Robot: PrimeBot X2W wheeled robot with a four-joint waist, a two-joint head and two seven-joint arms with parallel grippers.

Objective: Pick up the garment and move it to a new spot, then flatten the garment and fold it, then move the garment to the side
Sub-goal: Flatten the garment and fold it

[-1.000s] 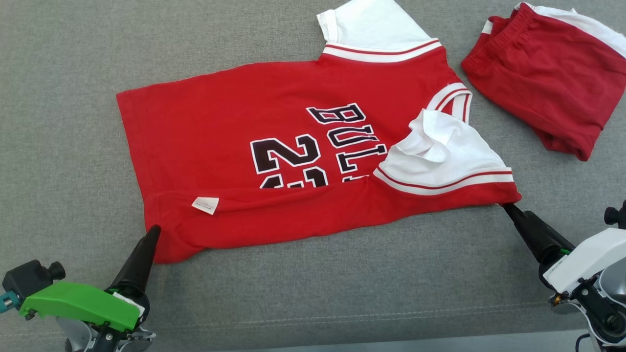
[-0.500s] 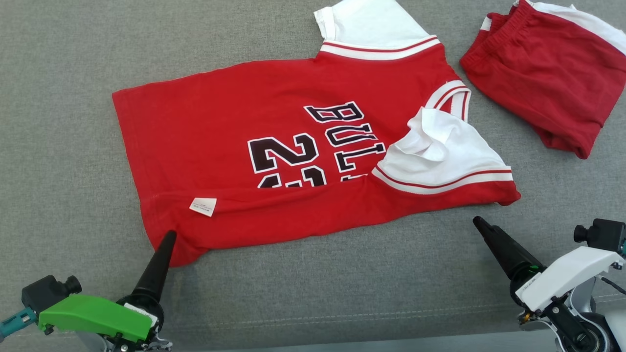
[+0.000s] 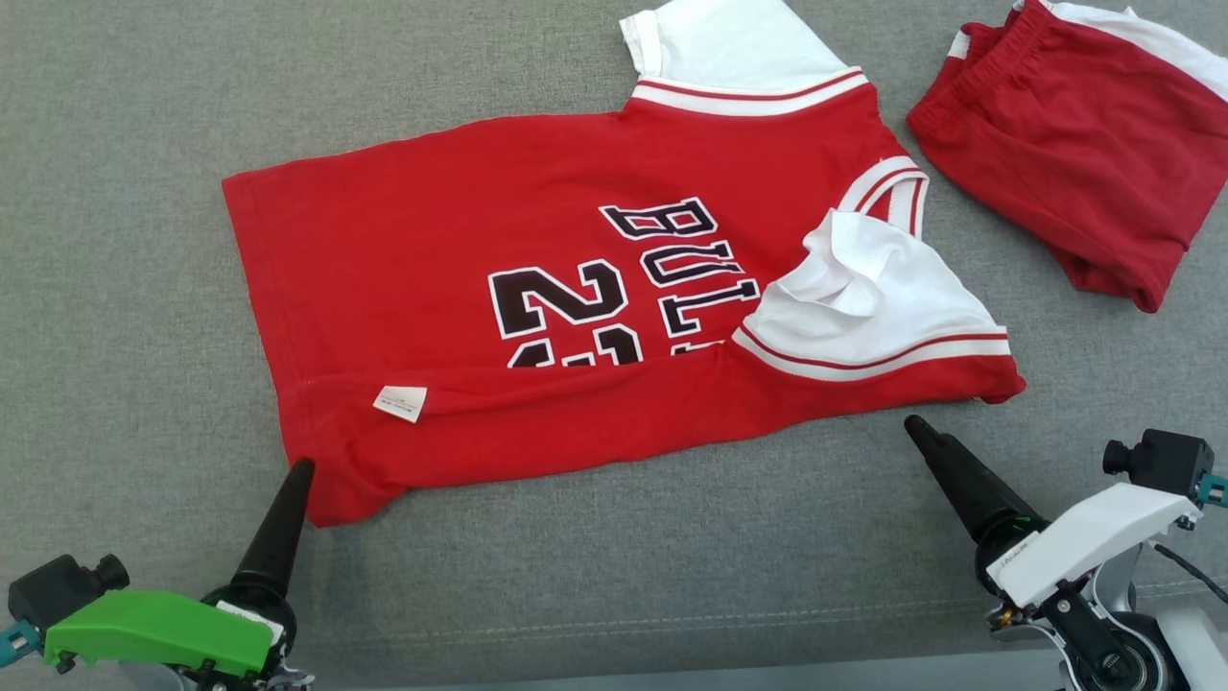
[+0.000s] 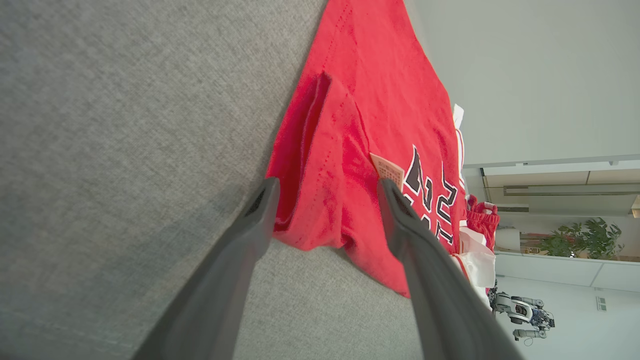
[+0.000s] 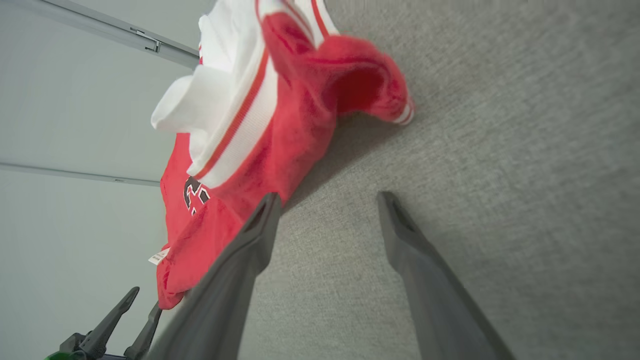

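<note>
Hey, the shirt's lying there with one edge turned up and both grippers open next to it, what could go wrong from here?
1. The white sleeve lies crumpled on the jersey; folding over it would likely trap creases.
2. The left gripper aims its open jaws at the doubled hem corner and may pinch only one layer.
3. The red shorts lie close by; dragging the jersey that way could snag them.

Place: we take it for a robotics lab in office-like rooms.
Work surface: we see a grey fabric-covered top (image 3: pixel 144 144).
Background: we see plain pale walls (image 4: pixel 525 75) and a potted plant (image 4: pixel 582 240).
</note>
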